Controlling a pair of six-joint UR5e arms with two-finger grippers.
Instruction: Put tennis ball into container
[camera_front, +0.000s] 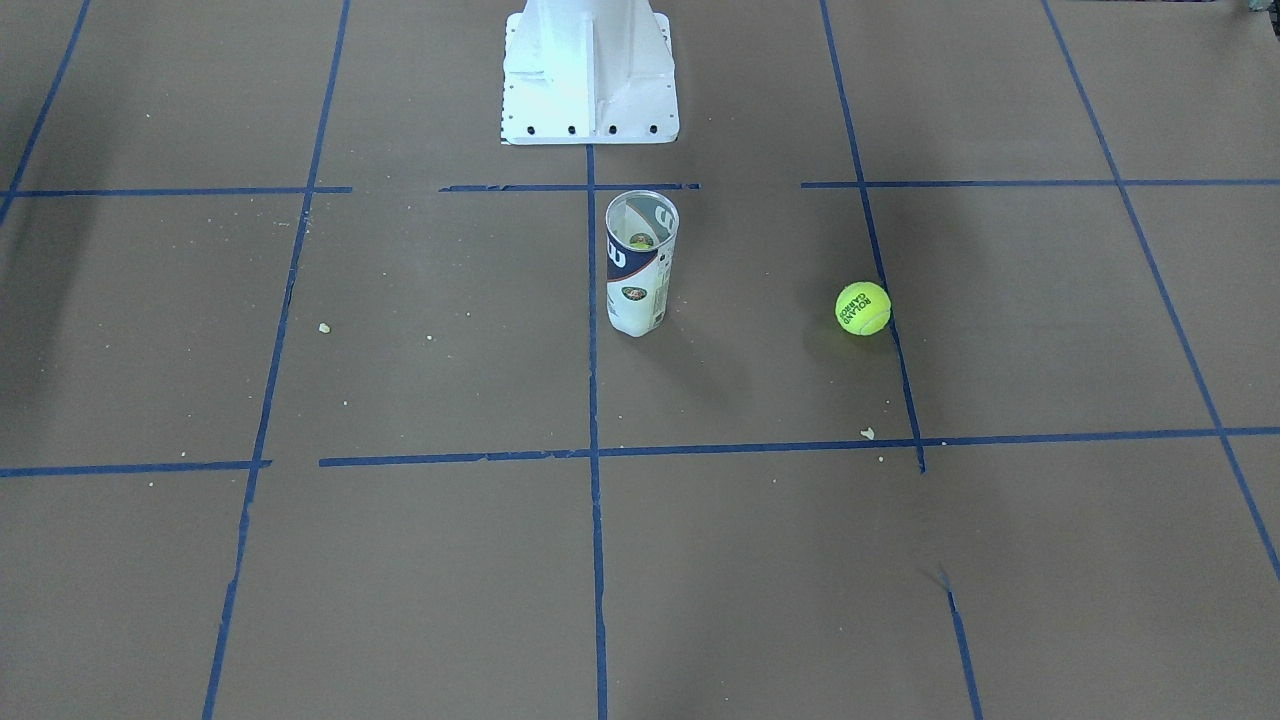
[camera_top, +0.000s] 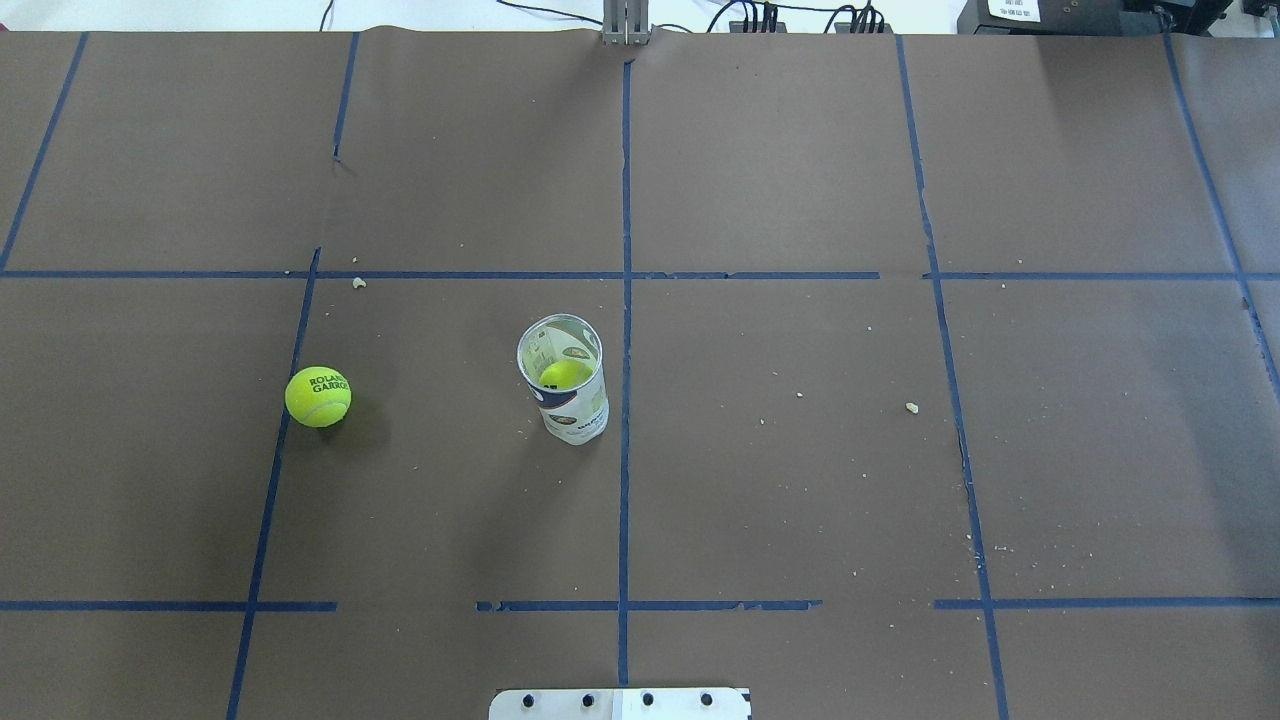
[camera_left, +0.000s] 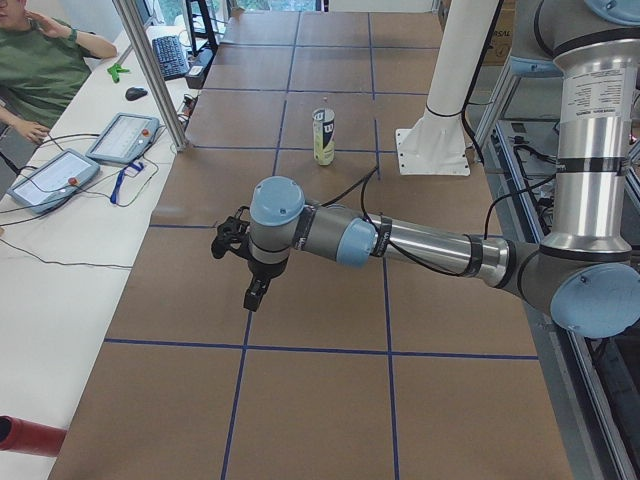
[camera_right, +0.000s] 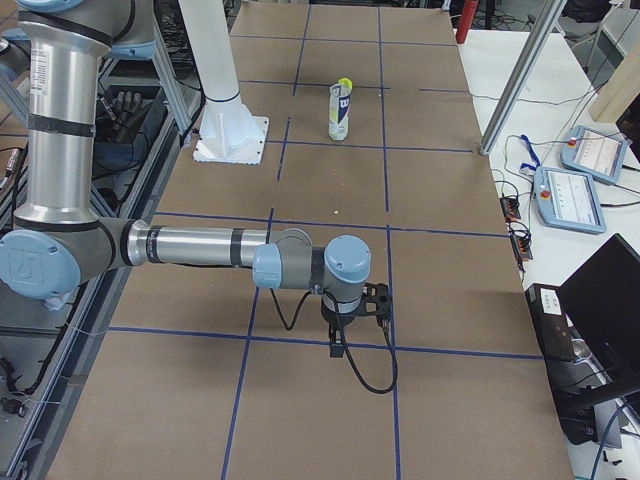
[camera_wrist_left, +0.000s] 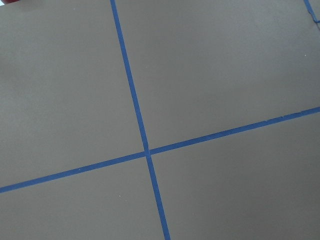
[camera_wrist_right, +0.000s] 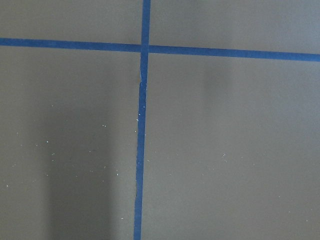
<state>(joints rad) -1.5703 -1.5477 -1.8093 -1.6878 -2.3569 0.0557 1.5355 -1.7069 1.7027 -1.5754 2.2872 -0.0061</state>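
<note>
both jaws, cannot tell if open, well apart from tennis ball (camera_top: 318, 396).

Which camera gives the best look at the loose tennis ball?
The overhead exterior view: the tennis ball lies unobstructed, its lettering upright and readable. The front-facing view also shows it whole, but with the print upside down. In the two side views I cannot make it out; both wrist cameras see only taped table.
</note>
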